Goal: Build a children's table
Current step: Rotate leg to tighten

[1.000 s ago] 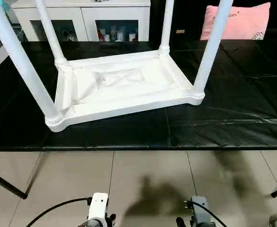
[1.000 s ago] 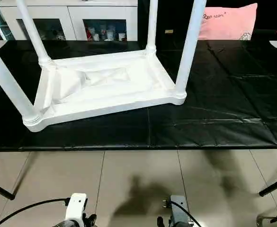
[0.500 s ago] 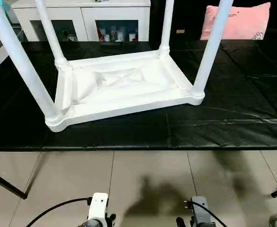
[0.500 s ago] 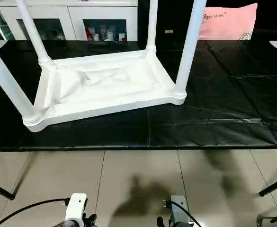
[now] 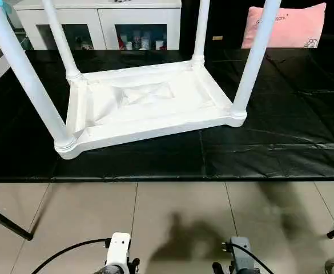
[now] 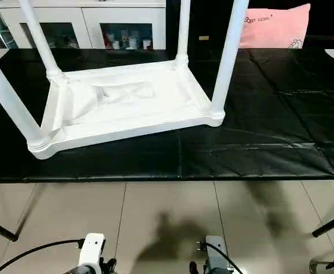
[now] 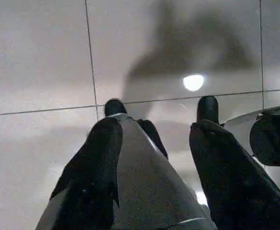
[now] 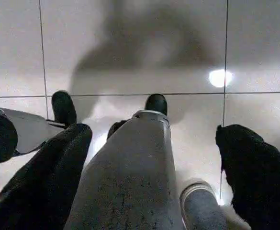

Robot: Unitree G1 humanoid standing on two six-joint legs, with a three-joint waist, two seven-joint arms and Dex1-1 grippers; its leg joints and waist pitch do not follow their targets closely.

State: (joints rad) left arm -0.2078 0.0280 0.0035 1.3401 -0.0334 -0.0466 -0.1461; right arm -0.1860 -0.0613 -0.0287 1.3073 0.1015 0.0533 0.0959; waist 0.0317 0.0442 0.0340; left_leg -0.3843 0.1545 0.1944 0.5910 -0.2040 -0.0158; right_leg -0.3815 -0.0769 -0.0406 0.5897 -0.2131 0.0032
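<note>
I am looking at the children's table (image 5: 149, 105) lying upside down on the black-covered table (image 5: 281, 154), near its left half. All 4 legs (image 5: 252, 57) are standing in the corner sockets of the tabletop (image 5: 155, 123), rising upright. By my judgement assembly is finished; only turning it right way up may be remaining. Both arms are hanging low over the tiled floor (image 7: 34, 57), well apart from the work. The left claw (image 7: 154, 139) is standing about half open and holding nothing. The right claw (image 8: 154, 143) is standing almost fully open, also empty.
</note>
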